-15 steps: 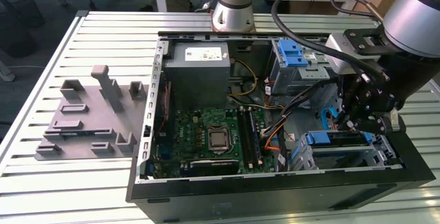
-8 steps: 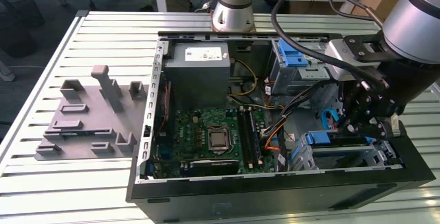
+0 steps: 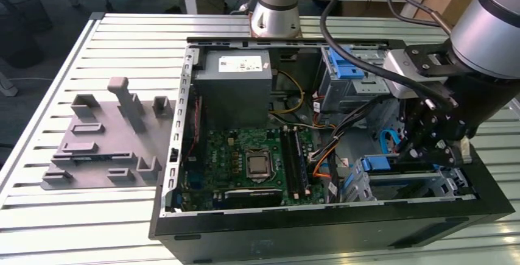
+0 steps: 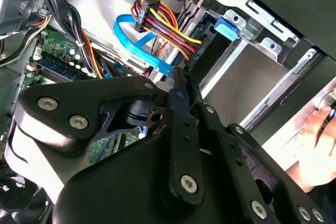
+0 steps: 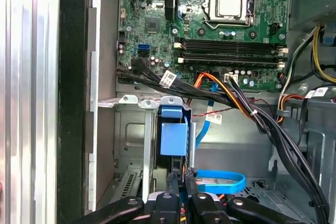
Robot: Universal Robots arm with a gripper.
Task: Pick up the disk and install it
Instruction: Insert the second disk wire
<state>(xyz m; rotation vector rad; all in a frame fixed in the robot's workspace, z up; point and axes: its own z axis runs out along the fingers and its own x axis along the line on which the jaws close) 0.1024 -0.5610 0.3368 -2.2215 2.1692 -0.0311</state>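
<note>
The disk (image 5: 173, 137) stands on edge in a slot of the silver drive cage (image 5: 128, 129) at the case's front corner; of it I see mainly the blue plastic rail end. It also appears as a blue tab (image 3: 377, 163) in the exterior view. My gripper (image 5: 182, 174) hangs just beside that blue end, fingers drawn together with nothing visible between them. In the exterior view the gripper (image 3: 412, 157) reaches down into the case next to the cage. The second wrist view has the gripper (image 4: 178, 74) close to a blue data cable (image 4: 137, 45).
The open computer case (image 3: 175, 155) lies on a slatted table, with motherboard (image 3: 243, 161), grey power supply (image 3: 231, 88) and an upper cage with a blue latch (image 3: 351, 70). Cable bundles (image 5: 252, 114) cross beside the cage. A grey fixture (image 3: 101, 149) lies outside. A hand (image 4: 317, 140) rests by the case.
</note>
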